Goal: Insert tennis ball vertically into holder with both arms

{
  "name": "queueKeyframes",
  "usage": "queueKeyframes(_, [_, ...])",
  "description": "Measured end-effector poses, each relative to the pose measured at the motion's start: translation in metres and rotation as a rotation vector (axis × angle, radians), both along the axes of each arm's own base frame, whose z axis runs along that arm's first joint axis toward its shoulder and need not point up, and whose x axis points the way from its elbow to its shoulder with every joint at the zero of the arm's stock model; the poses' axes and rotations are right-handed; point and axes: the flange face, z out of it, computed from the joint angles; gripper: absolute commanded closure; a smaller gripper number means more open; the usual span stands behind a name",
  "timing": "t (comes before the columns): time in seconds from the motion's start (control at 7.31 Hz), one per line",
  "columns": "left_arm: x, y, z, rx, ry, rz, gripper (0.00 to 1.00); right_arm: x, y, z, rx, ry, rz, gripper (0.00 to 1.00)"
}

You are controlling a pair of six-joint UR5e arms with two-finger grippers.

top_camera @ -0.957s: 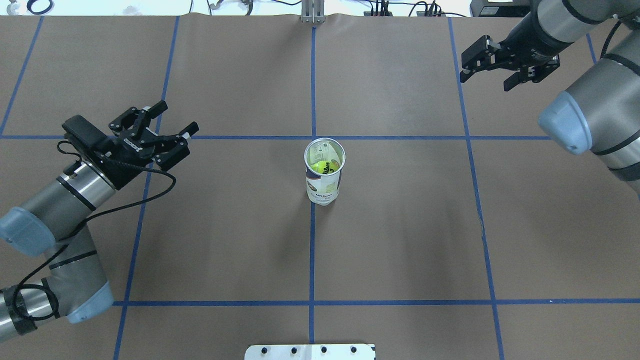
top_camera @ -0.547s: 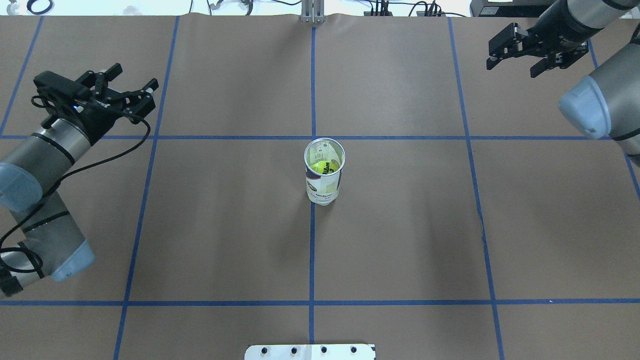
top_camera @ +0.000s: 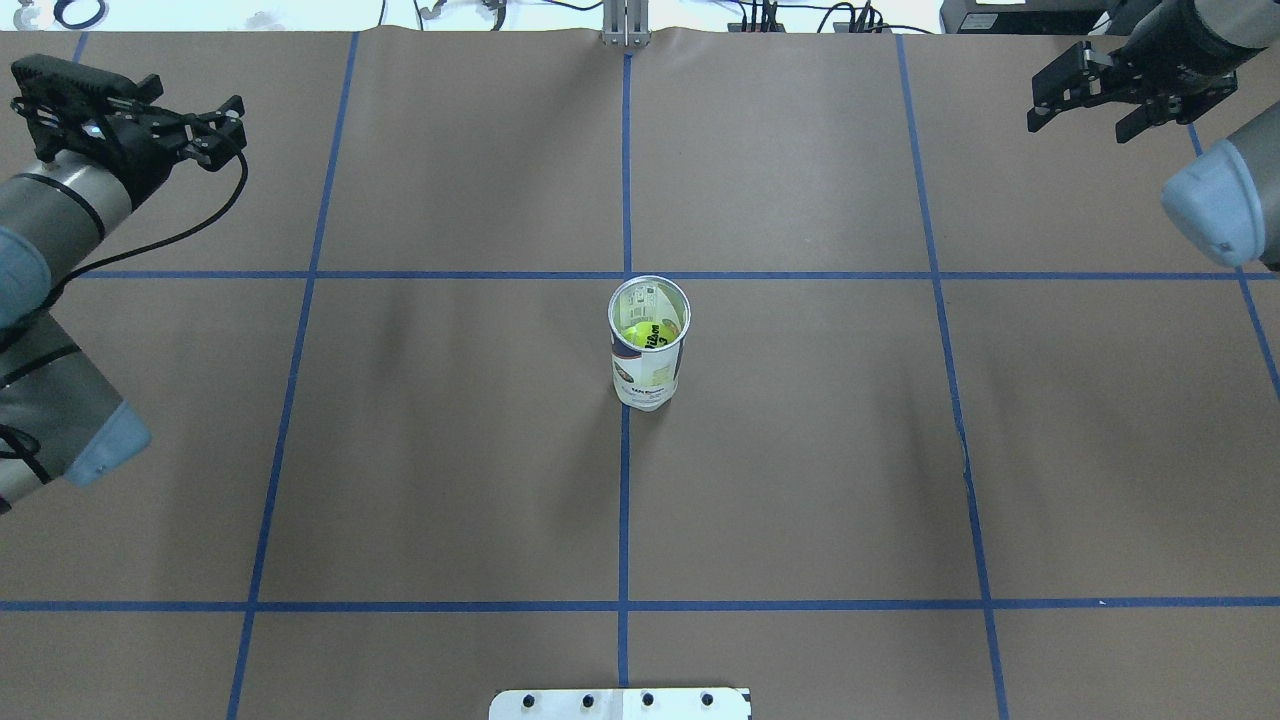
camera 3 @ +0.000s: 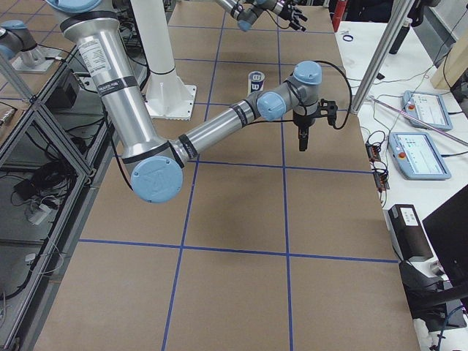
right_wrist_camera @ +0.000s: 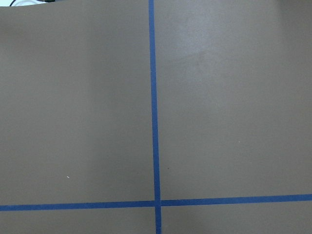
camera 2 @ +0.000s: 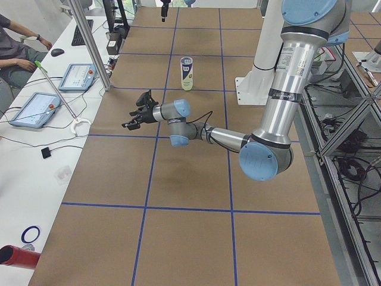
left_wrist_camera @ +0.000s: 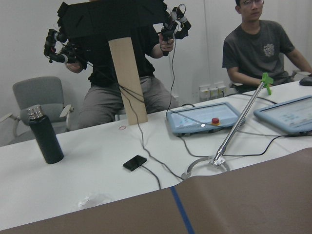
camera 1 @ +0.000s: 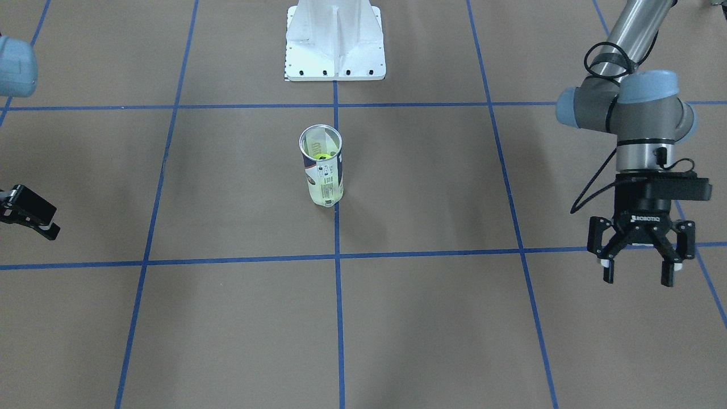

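Note:
The holder [top_camera: 649, 372], a clear can with a white and navy label, stands upright at the table's middle. It also shows in the front view [camera 1: 324, 182] and small in both side views. A yellow-green tennis ball [top_camera: 646, 335] lies inside it, below the silver rim. My left gripper [top_camera: 225, 130] is open and empty at the far left of the table; the left view shows it pointing mostly sideways. My right gripper [top_camera: 1082, 122] is open and empty at the far right, cut off at the front view's left edge [camera 1: 28, 218]. Neither wrist view shows the holder.
Blue tape lines [top_camera: 625, 500] grid the brown table. The white pedestal base [camera 1: 335, 40] stands at the robot's side. Beyond the far edge is a white desk [left_wrist_camera: 97, 165] with tablets [left_wrist_camera: 204, 117], a black bottle [left_wrist_camera: 45, 136] and seated operators [left_wrist_camera: 258, 44]. A metal post [camera 2: 89, 47] stands there.
Both arms have drawn away from the holder, the left gripper toward the far left corner, the right toward the far right corner. Both stayed open. The holder and ball have not moved.

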Motion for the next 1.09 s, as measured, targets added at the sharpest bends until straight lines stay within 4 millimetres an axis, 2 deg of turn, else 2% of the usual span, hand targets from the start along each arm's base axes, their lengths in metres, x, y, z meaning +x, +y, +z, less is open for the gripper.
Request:
queueKeyframes(0.14, [-0.022, -0.022, 0.001, -0.104, -0.019, 0.028, 0.04, 0.004, 0.001, 0.009, -0.007, 0.007, -0.001, 0.01])
queueKeyframes(0.41, [-0.056, -0.044, 0.006, -0.316, 0.048, 0.142, 0.01, 0.017, -0.001, 0.031, -0.004, 0.030, -0.022, 0.01])
queueKeyframes(0.55, [-0.081, -0.054, 0.002, -0.446, 0.128, 0.202, 0.01, 0.026, -0.005, 0.041, 0.000, 0.041, -0.027, 0.01])
queueKeyframes(0.68, [-0.106, -0.058, 0.000, -0.540, 0.202, 0.250, 0.02, 0.037, -0.010, 0.049, 0.005, 0.049, -0.031, 0.01])
queueKeyframes(0.82, [-0.127, -0.055, 0.008, -0.598, 0.248, 0.279, 0.02, 0.048, -0.015, 0.056, 0.010, 0.057, -0.032, 0.01])
queueKeyframes(1.09, [-0.151, -0.039, 0.045, -0.673, 0.271, 0.352, 0.04, 0.074, -0.023, 0.075, 0.014, 0.070, -0.037, 0.01])
